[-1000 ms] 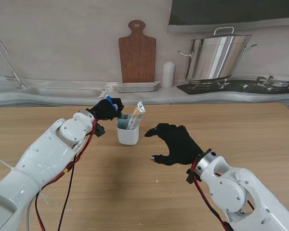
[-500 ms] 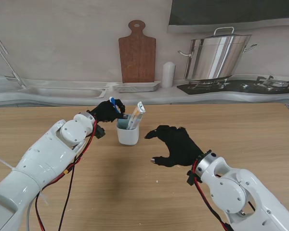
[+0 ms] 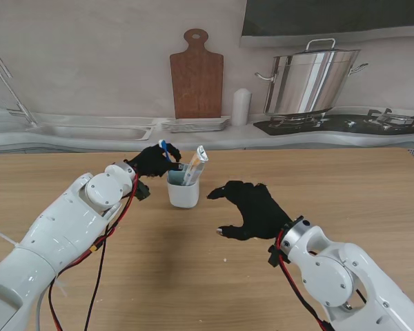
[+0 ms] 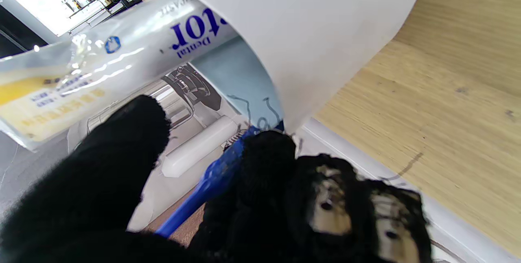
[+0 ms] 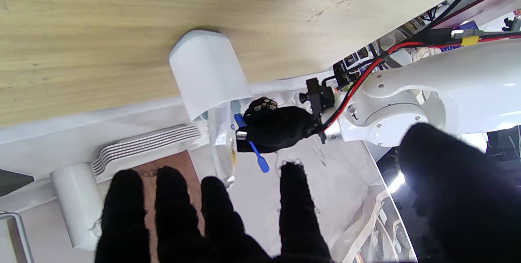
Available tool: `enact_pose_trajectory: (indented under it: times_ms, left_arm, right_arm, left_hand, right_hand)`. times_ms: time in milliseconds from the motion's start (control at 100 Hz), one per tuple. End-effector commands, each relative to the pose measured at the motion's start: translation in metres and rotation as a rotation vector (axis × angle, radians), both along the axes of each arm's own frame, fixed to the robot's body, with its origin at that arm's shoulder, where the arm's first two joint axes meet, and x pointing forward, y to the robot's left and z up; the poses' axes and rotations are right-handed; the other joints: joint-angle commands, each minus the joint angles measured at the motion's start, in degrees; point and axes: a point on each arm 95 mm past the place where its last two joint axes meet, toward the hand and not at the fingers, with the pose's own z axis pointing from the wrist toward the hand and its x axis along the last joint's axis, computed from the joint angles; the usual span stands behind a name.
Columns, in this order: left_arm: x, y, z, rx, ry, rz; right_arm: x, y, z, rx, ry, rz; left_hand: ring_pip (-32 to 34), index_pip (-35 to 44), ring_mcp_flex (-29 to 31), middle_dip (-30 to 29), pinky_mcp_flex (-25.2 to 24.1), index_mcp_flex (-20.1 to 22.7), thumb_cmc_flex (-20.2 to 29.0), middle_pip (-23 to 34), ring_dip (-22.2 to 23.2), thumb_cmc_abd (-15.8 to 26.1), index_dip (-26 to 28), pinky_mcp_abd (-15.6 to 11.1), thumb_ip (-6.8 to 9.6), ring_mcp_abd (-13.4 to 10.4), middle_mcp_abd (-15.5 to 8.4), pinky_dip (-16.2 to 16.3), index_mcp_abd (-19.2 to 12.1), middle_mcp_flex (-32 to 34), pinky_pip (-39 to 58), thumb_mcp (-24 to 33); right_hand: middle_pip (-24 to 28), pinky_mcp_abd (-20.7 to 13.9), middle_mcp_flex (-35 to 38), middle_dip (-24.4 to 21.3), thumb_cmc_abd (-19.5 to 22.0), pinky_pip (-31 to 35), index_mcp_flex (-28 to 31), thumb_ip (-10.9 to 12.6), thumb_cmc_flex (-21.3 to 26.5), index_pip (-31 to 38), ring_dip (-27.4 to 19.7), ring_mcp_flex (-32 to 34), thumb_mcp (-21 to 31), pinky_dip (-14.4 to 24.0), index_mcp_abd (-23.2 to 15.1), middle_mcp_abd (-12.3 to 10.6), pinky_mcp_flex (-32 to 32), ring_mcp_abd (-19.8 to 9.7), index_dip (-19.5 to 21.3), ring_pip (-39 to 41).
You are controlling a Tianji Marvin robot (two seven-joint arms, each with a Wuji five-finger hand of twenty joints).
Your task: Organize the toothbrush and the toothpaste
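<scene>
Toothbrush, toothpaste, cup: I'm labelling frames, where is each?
toothbrush [image 5: 253, 147]: right wrist view, blue handle.
toothpaste [image 4: 122, 57]: left wrist view, tube's printed side.
cup [image 3: 183, 195]: stand view, white outer wall.

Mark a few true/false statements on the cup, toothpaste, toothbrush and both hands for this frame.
1. The toothpaste tube stands in the white cup. True.
2. The left hand is open and holds nothing. False: its fingers are closed on the blue toothbrush beside the cup's rim.
3. The right hand grips the cup. False: it hovers to the right of the cup, fingers apart, touching nothing.
4. The cup stands upright on the wooden table. True.
5. The toothbrush lies flat on the table. False: it is held up in the left hand, its lower end at the cup's mouth.
</scene>
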Motion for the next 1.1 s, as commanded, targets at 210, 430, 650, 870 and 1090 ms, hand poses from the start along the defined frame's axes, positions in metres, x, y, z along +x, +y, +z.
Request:
enact_pose_trajectory:
  times_ms: [210, 430, 650, 870, 1090]
  left_arm:
    - [-0.001, 0.002, 0.006, 0.083, -0.033, -0.067]
    - [-0.002, 0.005, 0.008, 0.099, -0.049, -0.071]
    - [-0.011, 0.01, 0.022, 0.171, -0.074, -0.107]
    - [-0.023, 0.019, 0.037, 0.203, -0.111, -0.089]
    - [-0.043, 0.029, 0.054, 0.262, -0.068, -0.119]
  right_arm:
    - [-0.003, 0.001, -0.004, -0.013, 0.019, 0.009]
    - [-0.003, -0.001, -0.005, -0.017, 0.018, 0.007]
    - [-0.002, -0.003, -0.005, -0.018, 0.015, 0.0]
    - [-0.001, -0.007, -0.005, -0.016, 0.013, -0.012]
    - [0.001, -0.011, -0.005, -0.009, 0.016, -0.013]
  left_hand:
    - [-0.1, -1.5, 1.2, 0.1, -0.3, -3.0, -3.0, 0.0, 1.8, 1.7, -1.2, -3.7, -2.49, 0.3, -0.3, 0.7, 0.9, 0.2, 6.0, -2.9]
    - [-0.9, -2.6, 1.1, 0.1, -1.5, -3.8, -4.1, -0.4, 2.1, 3.1, -1.9, -3.4, -2.46, 0.9, 0.2, 1.1, 1.2, -0.8, 6.0, -6.0]
    - [-8.8, -8.3, 0.6, -3.3, -6.3, -9.1, -5.2, -11.7, 8.0, 7.8, -5.4, -4.5, -1.47, 1.2, 3.1, 4.3, 1.4, -8.9, 2.9, -16.7]
    - [-15.9, -15.8, -5.0, -14.9, -12.5, -15.1, -3.6, -28.1, 11.2, 13.3, -10.0, -4.4, 2.49, 3.5, 6.7, 8.5, 2.0, -20.0, 0.1, -28.9]
    - [-47.4, -42.5, -29.3, -26.1, -40.1, -17.8, -8.0, -44.3, 4.6, 19.4, -22.9, 1.7, 7.11, 10.2, 11.1, 17.8, 2.6, -40.4, -25.4, -33.6]
  right_hand:
    - [-0.7, 0.0, -0.8, -0.6, 0.8, 0.5, -1.5, 3.3, -1.9, -0.2, -1.1, -0.2, -1.0, -0.3, -0.4, 2.0, -0.2, 1.1, 0.0, 0.0]
    - [-0.5, 0.2, -0.8, -0.6, 0.8, 0.5, -1.5, 3.3, -2.0, 0.1, -1.1, 0.0, -0.9, -0.3, -0.5, 2.0, -0.1, 1.2, 0.1, 0.0]
    - [0.8, 0.5, -0.7, 0.1, 0.7, 0.7, -1.5, 3.3, -2.0, 1.0, -1.0, 0.7, -0.9, -0.3, -0.4, 1.7, 0.2, 1.6, 0.5, 0.4]
    - [1.3, 0.4, -0.8, 0.2, 0.7, 0.8, -1.5, 3.2, -2.2, 1.2, -1.0, 0.7, -1.0, -0.2, -0.6, 1.6, 0.3, 1.4, 0.6, 0.4]
    - [-0.9, -0.3, -0.9, -0.8, 0.9, -0.3, -1.6, 2.7, -2.9, -1.0, -1.3, -0.9, -2.3, -0.7, -1.3, 1.1, -0.7, 0.7, -0.5, -0.5]
